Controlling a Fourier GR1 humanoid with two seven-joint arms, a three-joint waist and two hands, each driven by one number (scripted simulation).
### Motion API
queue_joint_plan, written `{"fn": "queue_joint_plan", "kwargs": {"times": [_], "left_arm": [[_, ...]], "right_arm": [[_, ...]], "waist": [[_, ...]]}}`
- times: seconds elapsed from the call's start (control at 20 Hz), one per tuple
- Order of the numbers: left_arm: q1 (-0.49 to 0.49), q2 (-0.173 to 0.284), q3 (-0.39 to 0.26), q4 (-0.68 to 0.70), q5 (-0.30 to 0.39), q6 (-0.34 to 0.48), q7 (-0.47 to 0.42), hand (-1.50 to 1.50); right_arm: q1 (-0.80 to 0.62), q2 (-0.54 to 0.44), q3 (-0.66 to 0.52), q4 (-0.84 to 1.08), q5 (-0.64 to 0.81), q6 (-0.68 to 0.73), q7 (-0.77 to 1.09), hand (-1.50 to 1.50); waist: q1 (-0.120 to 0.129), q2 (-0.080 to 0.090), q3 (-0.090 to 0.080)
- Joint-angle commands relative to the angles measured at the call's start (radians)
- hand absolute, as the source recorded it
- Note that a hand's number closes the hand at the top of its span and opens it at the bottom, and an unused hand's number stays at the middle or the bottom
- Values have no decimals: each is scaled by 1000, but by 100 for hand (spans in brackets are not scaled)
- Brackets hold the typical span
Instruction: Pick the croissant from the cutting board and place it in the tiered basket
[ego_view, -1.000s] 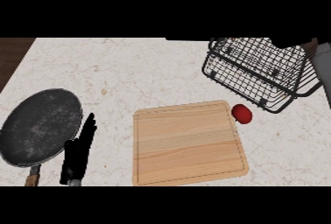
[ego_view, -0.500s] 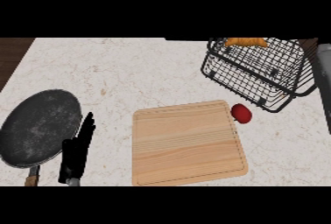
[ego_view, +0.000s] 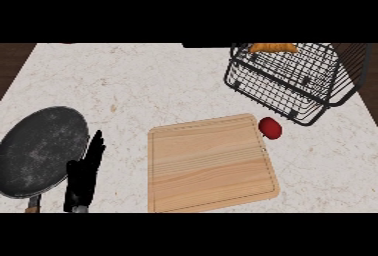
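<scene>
The croissant (ego_view: 273, 48) lies in the top of the black wire tiered basket (ego_view: 295, 82) at the back right, only its lower edge showing under the picture's upper band. The wooden cutting board (ego_view: 210, 162) in the middle of the counter is bare. My left hand (ego_view: 87, 167) rests open at the lower left, fingers straight and pointing away, between the pan and the board. My right hand shows nowhere.
A dark round frying pan (ego_view: 40, 145) sits at the left, its handle toward the front edge. A small red fruit (ego_view: 271, 128) lies by the board's far right corner, just in front of the basket. The counter's right edge runs close behind the basket.
The croissant came into view in the top of the basket. The grey arm seen to the right of the basket earlier has gone out of view. The left hand stayed still.
</scene>
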Motion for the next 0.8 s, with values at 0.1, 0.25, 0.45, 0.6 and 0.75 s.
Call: {"fn": "queue_joint_plan", "kwargs": {"times": [0.1,0.25,0.45,0.6,0.75], "left_arm": [[28,30,25,-50,7,-2,26,0],[49,12,31,8,20,-9,-28,0],[42,10,25,-7,7,0,-24,0],[19,-32,-5,23,-30,39,-42,0],[36,-14,-14,-62,-24,23,41,0]], "right_arm": [[196,-129,-101,-186,-95,91,106,-150],[330,-200,-208,-246,-195,200,84,-150],[524,-292,-357,-273,-311,375,39,-150],[667,-305,-465,-298,-396,505,1,-150],[764,-314,-559,-362,-480,609,52,-150]], "waist": [[-30,-11,0],[-40,-8,0],[-41,-6,1],[-45,-5,1],[-21,-3,0]]}}
